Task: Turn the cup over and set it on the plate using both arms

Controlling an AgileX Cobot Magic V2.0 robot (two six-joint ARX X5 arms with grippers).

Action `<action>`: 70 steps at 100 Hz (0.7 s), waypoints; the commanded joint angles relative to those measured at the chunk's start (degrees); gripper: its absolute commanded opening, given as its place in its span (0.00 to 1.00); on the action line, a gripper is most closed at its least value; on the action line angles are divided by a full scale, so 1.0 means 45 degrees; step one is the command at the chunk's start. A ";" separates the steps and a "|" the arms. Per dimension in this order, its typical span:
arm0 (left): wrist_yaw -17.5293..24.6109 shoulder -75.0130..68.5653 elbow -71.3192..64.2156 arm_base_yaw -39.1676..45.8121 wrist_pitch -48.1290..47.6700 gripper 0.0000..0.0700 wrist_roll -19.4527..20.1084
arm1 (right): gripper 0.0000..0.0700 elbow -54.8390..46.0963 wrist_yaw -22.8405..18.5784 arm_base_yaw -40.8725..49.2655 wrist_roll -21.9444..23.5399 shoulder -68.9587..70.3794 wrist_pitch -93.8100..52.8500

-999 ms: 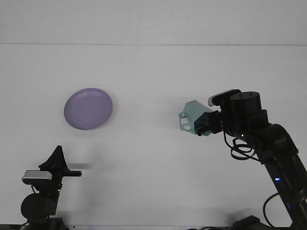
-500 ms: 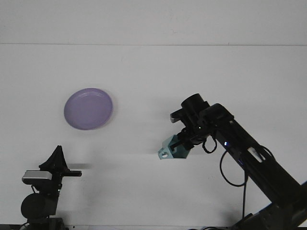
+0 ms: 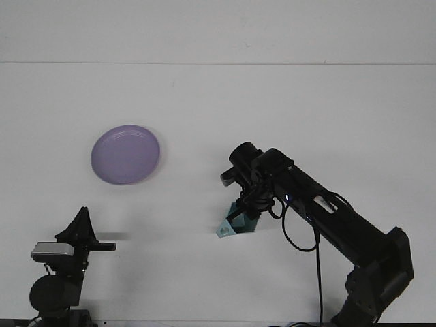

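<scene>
The right hand (image 3: 244, 210) reaches down over the middle of the white surface (image 3: 286, 109), closed on the teal cup (image 3: 235, 225), which tilts just above it. The purple plate (image 3: 125, 154) lies well apart to the left. The left hand (image 3: 80, 231) rests low, fingers together, holding nothing

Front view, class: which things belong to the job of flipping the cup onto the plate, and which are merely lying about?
Part of the job: cup; plate; right pincer, holding the cup; left pincer, parked near the table's front edge.

Lying about: nothing else rests on the table.
</scene>
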 commanded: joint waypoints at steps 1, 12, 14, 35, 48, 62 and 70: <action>-0.0024 -0.0015 -0.0233 0.0024 0.0194 0.02 -0.0024 | 0.02 0.0340 0.0000 0.0092 -0.0199 0.0316 -0.0010; -0.0024 -0.0015 -0.0233 0.0024 0.0189 0.02 -0.0029 | 0.22 0.0340 0.0000 0.0092 -0.0359 0.0316 -0.0029; -0.0024 -0.0015 -0.0233 0.0024 0.0194 0.02 -0.0029 | 0.26 0.0340 0.0005 0.0092 -0.0359 0.0316 -0.0029; -0.0024 -0.0015 -0.0233 0.0024 0.0223 0.02 -0.0092 | 0.33 0.0437 0.0005 0.0092 -0.0408 0.0311 -0.0092; -0.0019 -0.0015 -0.0189 0.0019 0.0539 0.02 -0.1598 | 0.33 0.1171 0.0015 -0.0029 -0.0427 0.0063 -0.0967; 0.0010 -0.0015 0.0267 0.0019 0.0520 0.02 -0.3215 | 0.33 0.2021 0.0024 -0.0209 -0.0403 -0.0986 -0.0996; 0.0563 -0.0005 0.0709 0.0019 0.0461 0.02 -0.3560 | 0.24 0.2050 0.0102 -0.0345 -0.0398 -0.1977 -0.0223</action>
